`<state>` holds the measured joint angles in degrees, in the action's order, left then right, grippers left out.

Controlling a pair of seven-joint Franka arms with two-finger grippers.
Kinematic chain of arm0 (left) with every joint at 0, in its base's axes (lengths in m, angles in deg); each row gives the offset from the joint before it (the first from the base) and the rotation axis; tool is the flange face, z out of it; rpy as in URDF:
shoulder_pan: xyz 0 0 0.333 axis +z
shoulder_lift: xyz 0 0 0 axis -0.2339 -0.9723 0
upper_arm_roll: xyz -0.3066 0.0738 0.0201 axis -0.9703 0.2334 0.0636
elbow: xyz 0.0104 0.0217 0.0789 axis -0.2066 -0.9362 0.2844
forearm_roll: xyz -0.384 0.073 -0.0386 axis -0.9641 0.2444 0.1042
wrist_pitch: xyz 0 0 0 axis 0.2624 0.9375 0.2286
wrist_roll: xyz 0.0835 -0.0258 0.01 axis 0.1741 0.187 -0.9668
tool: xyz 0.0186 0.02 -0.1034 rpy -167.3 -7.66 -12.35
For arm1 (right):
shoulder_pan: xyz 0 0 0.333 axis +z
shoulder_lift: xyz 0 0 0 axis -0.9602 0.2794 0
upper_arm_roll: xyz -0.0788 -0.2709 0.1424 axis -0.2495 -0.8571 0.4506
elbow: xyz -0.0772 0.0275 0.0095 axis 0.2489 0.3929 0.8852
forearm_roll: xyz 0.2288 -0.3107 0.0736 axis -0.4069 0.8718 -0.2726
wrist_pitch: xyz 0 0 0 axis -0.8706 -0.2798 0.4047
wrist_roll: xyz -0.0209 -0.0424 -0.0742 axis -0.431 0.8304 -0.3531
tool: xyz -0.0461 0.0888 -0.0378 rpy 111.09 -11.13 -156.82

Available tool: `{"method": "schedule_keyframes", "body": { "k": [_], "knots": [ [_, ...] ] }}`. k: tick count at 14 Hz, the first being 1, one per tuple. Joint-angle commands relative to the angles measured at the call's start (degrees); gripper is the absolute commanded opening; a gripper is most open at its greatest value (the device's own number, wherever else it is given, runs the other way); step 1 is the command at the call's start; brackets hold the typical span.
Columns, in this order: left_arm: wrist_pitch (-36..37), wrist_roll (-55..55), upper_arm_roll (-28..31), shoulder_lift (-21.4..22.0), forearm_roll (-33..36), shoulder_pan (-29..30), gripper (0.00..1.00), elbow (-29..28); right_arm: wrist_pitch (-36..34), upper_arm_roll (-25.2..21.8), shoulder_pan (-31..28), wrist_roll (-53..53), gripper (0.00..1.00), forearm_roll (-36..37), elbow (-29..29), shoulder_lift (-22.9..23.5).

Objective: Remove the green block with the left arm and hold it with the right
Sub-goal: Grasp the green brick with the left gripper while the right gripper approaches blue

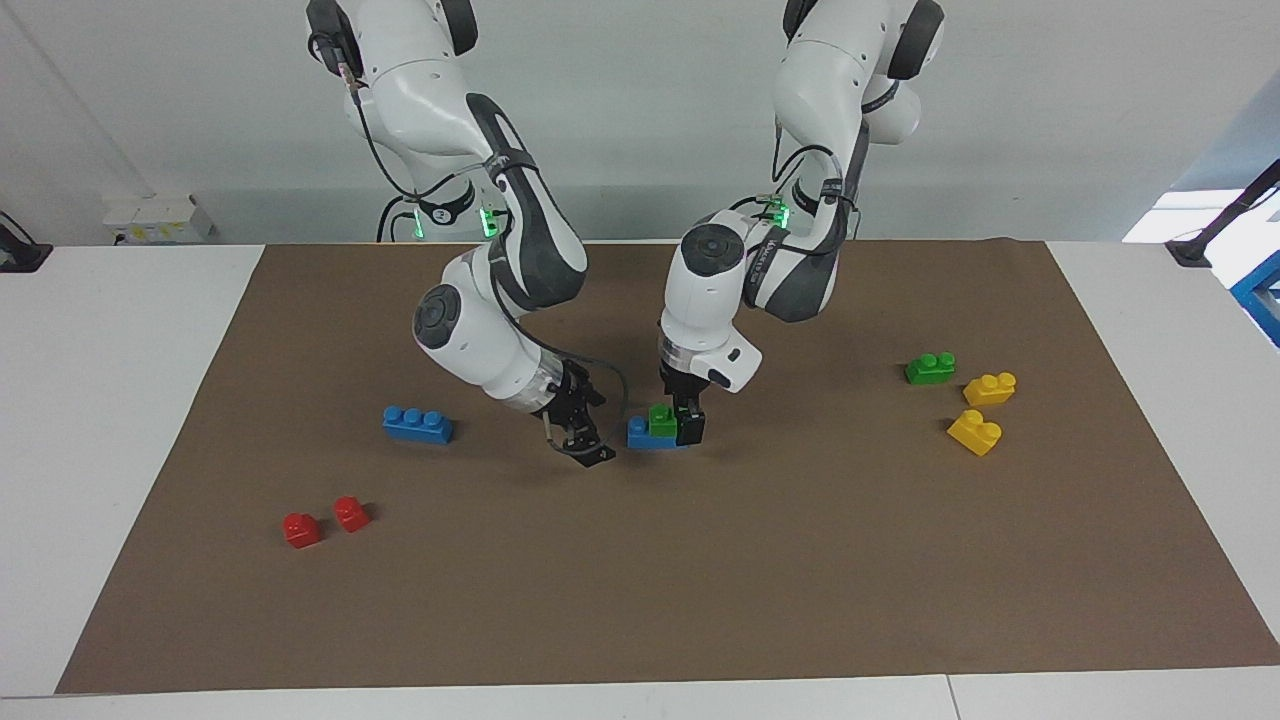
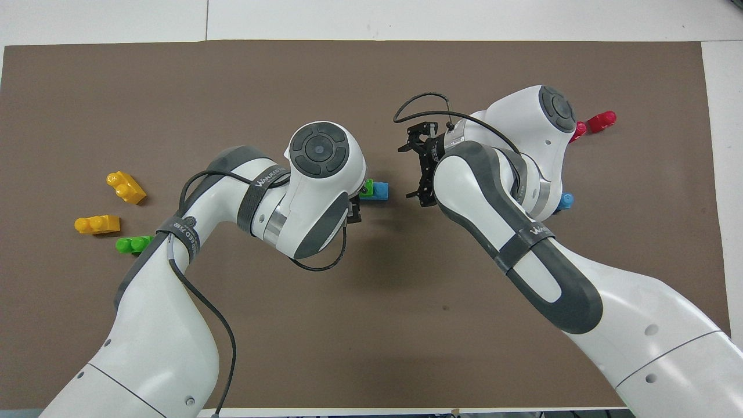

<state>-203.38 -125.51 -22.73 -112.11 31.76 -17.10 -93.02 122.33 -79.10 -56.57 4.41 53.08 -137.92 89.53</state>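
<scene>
Left claw [image 1: 684, 428] straddles green block [image 1: 662, 419].

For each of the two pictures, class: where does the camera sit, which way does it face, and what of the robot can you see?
Facing view: high across the table, looking at both arms' fronts; the left gripper is down at the green block on a blue brick; the right gripper hangs beside it.
Overhead view: above the robots' end, looking steeply down on the arms' backs.
Shared: brown mat, stacked bricks, yellow bricks.

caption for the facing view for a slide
Left gripper lowered around the green block stacked on a blue brick; right gripper beside it.
</scene>
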Motion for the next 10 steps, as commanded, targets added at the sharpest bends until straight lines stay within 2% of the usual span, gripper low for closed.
{"method": "schedule_keyframes", "body": {
  "k": [1, 10],
  "knots": [
    [-0.92, -1.84, 0.9, -0.17, 1.13, -0.92, 1.0, -0.43, 2.81, 0.13, 1.59, 1.4, 0.99, -2.67, 0.68, 1.28],
    [-1.1, -2.36, 0.98, -0.08, 1.13, -0.92, 1.0, -0.61, 7.03, 0.13, 3.18, 1.49, 0.99, -3.21, -2.57, 1.99]
  ]
}}
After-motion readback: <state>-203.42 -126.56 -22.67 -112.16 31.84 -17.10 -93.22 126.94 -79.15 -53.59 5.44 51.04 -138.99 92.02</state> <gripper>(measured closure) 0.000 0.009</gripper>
